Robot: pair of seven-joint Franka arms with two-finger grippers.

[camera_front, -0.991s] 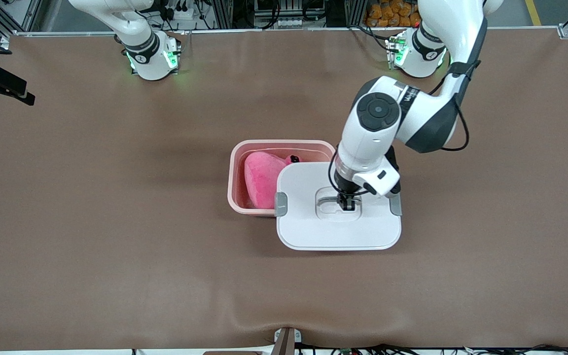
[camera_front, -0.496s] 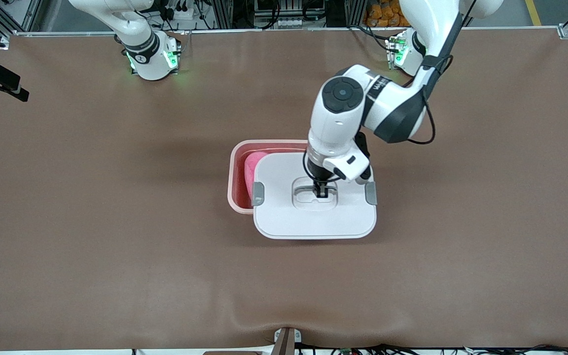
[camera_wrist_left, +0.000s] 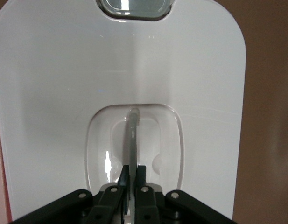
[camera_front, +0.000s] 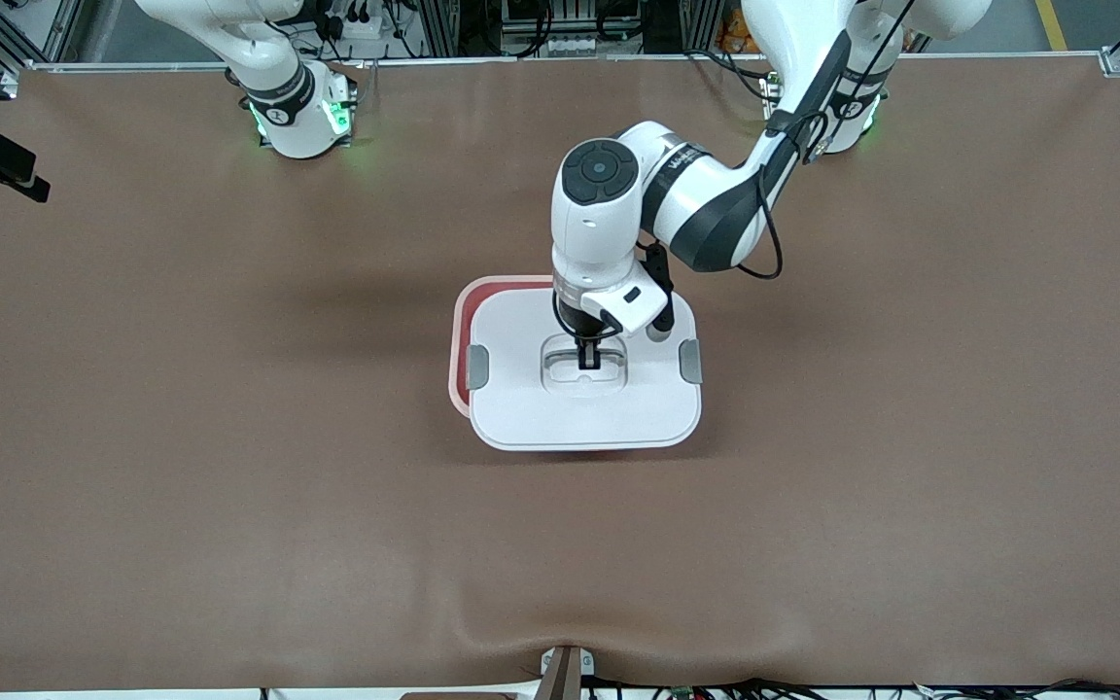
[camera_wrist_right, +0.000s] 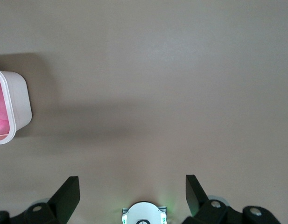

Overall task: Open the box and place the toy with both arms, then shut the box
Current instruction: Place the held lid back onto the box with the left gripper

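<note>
A: Left gripper [camera_front: 588, 358]?
B: Fingers clamped on the clear handle [camera_wrist_left: 133, 135] of the white lid [camera_front: 531, 408] — lid held over the pink box [camera_front: 460, 331] at mid-table, offset toward the left arm's end, one strip of rim showing.
A: Right gripper [camera_wrist_right: 132, 189]?
B: Waiting above bare table [camera_front: 229, 467] — fingers spread wide, holding nothing.
A: Toy?
B: Hidden under the lid.

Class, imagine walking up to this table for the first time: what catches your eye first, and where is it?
The white lid at the table's middle, held by its clear handle in the shut left gripper over the pink box, whose rim peeks out toward the right arm's end. The right gripper waits open above bare table.
</note>
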